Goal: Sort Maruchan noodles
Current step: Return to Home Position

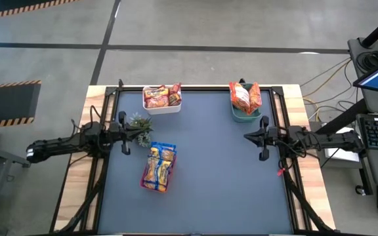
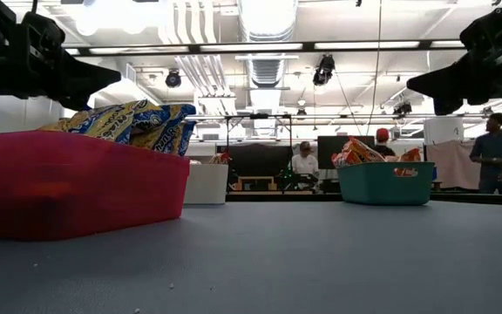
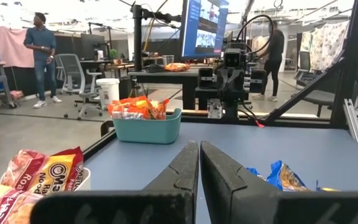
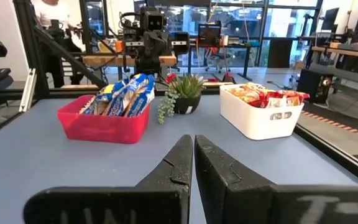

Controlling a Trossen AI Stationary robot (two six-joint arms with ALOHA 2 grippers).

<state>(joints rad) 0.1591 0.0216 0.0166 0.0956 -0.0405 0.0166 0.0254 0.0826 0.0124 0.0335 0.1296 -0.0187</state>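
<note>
The Maruchan noodles sit sorted in three containers on the dark mat. Blue-trimmed packets (image 1: 158, 167) fill the red tray (image 4: 104, 127). Red-trimmed packets (image 1: 162, 96) lie in the white bin (image 4: 260, 118). Orange-red packets (image 1: 245, 96) stand in the teal bin (image 3: 146, 129). My left gripper (image 1: 128, 134) hovers shut at the table's left side, beside the plant and just beyond the tray's far end. My right gripper (image 1: 248, 136) hovers shut at the right side, nearer than the teal bin. In the wrist views, the left gripper (image 3: 199, 163) and the right gripper (image 4: 192, 155) each hold nothing.
A small green plant (image 1: 140, 123) stands between the white bin and the red tray, close to my left gripper. Bare mat (image 1: 222, 170) lies across the middle and the near right. People stand in the room beyond the table.
</note>
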